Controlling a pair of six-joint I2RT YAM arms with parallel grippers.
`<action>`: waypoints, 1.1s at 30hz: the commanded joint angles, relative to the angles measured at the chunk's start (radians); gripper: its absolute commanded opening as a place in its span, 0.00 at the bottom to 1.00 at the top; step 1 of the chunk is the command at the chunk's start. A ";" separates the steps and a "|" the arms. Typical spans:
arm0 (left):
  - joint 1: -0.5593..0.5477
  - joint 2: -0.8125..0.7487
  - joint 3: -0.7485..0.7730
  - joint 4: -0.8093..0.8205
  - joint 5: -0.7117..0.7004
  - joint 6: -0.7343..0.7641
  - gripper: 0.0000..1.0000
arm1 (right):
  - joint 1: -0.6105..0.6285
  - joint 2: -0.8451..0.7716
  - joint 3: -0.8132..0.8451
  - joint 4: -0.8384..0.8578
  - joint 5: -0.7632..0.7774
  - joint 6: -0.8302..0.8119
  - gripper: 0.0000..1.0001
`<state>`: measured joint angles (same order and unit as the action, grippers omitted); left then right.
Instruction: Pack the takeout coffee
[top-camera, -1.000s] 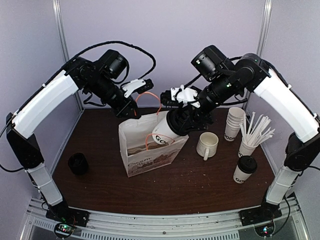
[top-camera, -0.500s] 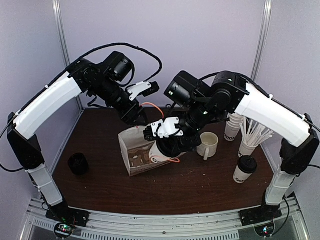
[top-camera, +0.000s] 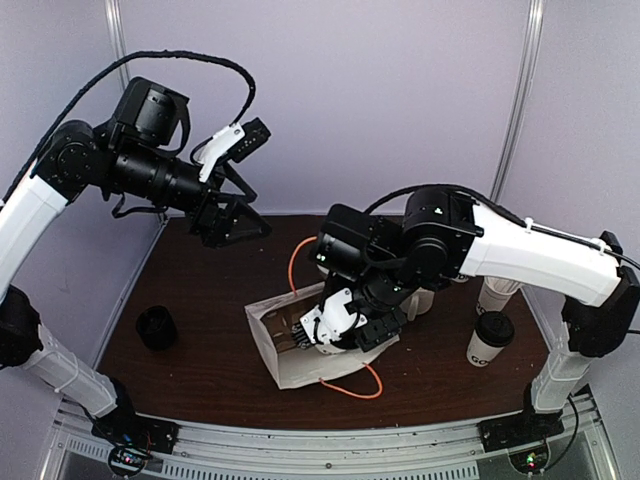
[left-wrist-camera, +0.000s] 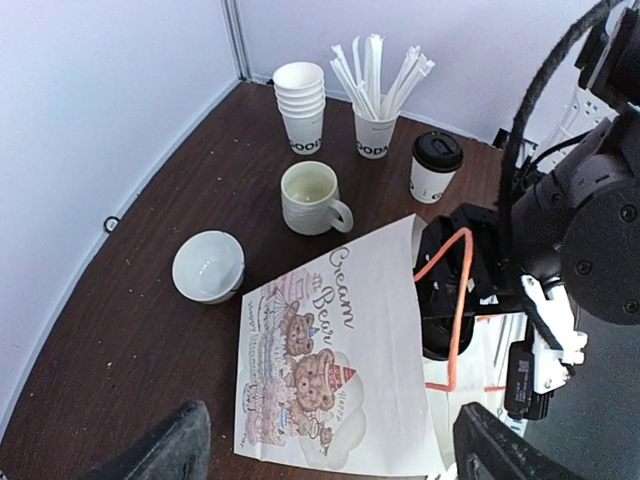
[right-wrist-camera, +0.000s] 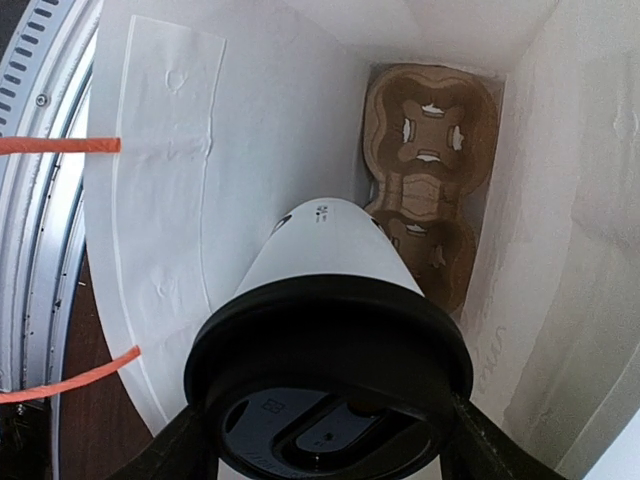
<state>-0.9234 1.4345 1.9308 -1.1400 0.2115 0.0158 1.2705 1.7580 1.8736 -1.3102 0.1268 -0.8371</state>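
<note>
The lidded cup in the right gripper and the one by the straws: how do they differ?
The gripped cup is inside the paper bag, base toward the cardboard carrier; the free cup stands upright on the table outside it. The right gripper holds the gripped cup near its lid; nothing touches the free cup. Both are white with black lids.

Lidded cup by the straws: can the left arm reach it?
Probably not: the lidded cup stands far right, and the right arm, with the right gripper in the paper bag, blocks the left gripper.
</note>
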 joint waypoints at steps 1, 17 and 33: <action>0.050 -0.005 -0.072 0.134 -0.083 -0.042 0.89 | 0.003 -0.021 -0.005 0.053 0.111 -0.058 0.64; 0.301 0.144 -0.293 0.330 -0.125 -0.108 0.88 | 0.013 -0.041 -0.189 0.226 0.274 -0.079 0.64; 0.363 0.270 -0.361 0.442 0.202 -0.122 0.84 | 0.003 -0.049 -0.329 0.437 0.392 -0.083 0.64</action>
<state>-0.5579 1.6897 1.5749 -0.7662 0.2813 -0.0959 1.2884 1.7252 1.5715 -0.9478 0.4534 -0.9356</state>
